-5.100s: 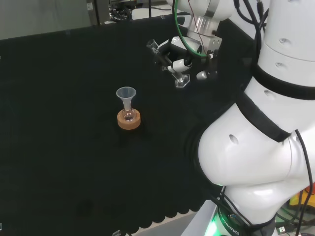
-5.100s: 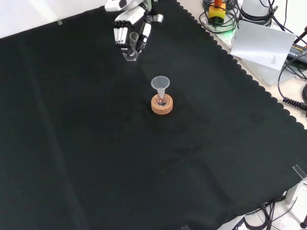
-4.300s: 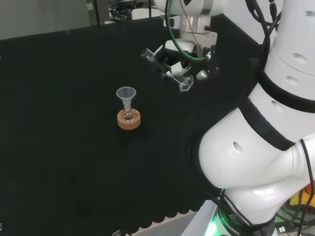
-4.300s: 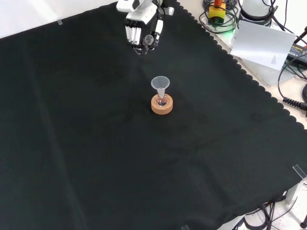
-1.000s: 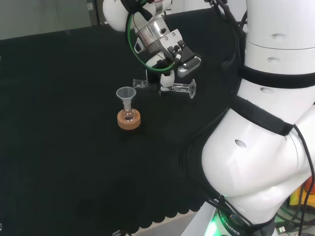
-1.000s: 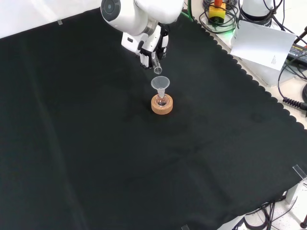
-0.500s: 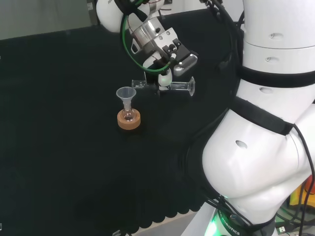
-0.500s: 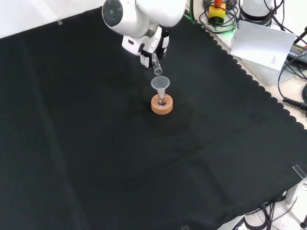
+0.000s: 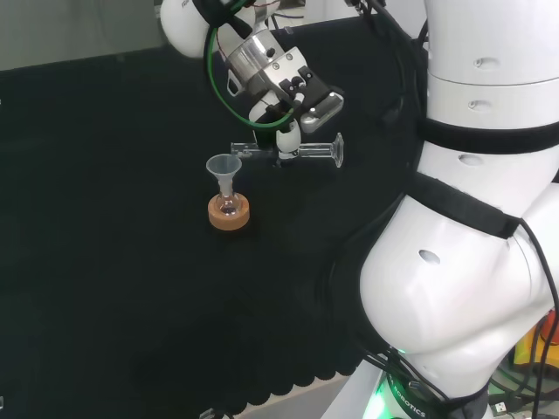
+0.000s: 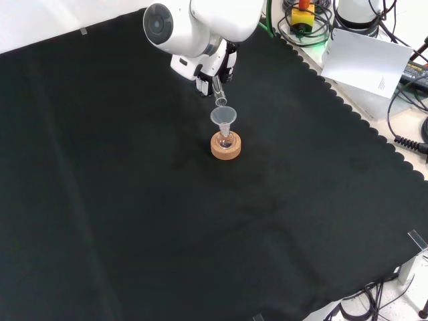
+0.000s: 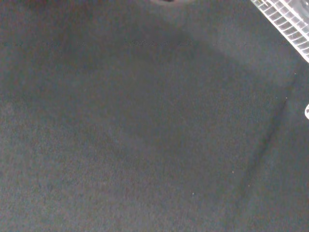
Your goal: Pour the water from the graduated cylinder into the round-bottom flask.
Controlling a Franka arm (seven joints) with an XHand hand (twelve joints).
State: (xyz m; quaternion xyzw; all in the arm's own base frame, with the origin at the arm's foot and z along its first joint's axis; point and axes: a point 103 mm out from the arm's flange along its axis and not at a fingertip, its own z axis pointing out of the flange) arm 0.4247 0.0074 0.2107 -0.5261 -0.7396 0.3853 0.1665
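Here, on the surface's black cloth (image 10: 134, 200), the flask (image 9: 229, 206) sits in a cork ring (image 9: 229, 212) with a clear funnel (image 9: 224, 166) in its neck. Just beyond, the robot hand (image 9: 288, 131) grasps the cylinder (image 9: 297, 151), lying about level, its mouth above the funnel's rim. Pouring well probably means tipping slowly, mouth centred over the funnel. The cylinder is clear, slim, with a flat foot.

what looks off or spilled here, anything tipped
Nothing spilled that shows. The graduated cylinder lies about level in the hand, its mouth near the funnel in the round-bottom flask, upright on its cork ring.
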